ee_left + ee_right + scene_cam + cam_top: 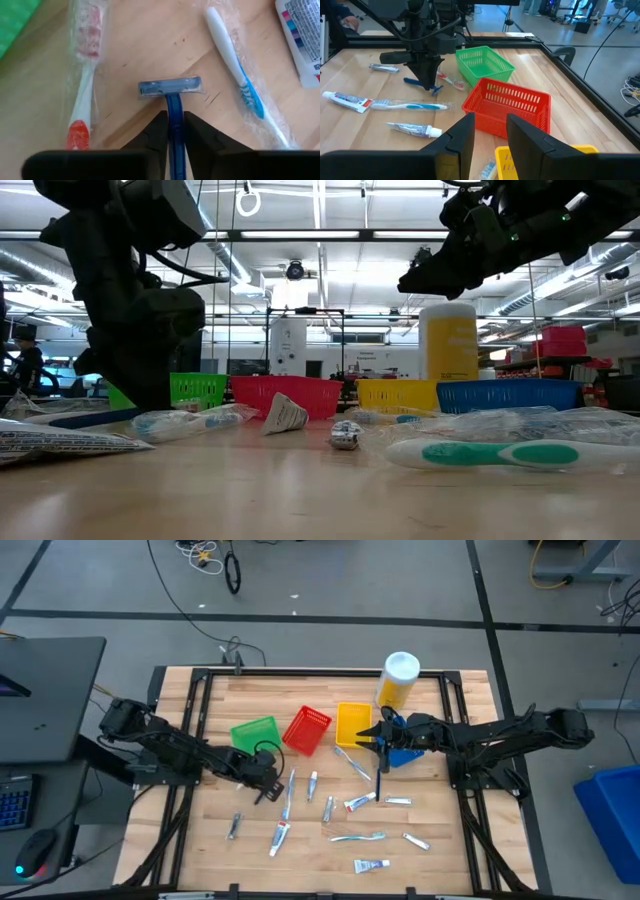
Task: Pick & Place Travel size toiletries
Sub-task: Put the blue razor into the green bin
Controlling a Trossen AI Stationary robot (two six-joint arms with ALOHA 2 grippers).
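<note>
My left gripper [174, 137]: jaws clenched on blue razor [171, 90], low on worktop [440, 860], at 5 o'clock of green bin [255, 733].
My right gripper [489, 131]: jaws released, above yellow bin [353, 723].
Toiletries: scattered across worktop's middle.

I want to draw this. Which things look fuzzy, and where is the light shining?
Low view: the green toothbrush up close looks soft, and ceiling lights glow behind. Left wrist view: the blue razor is sharp, while the left gripper and the red toothbrush blur.
</note>
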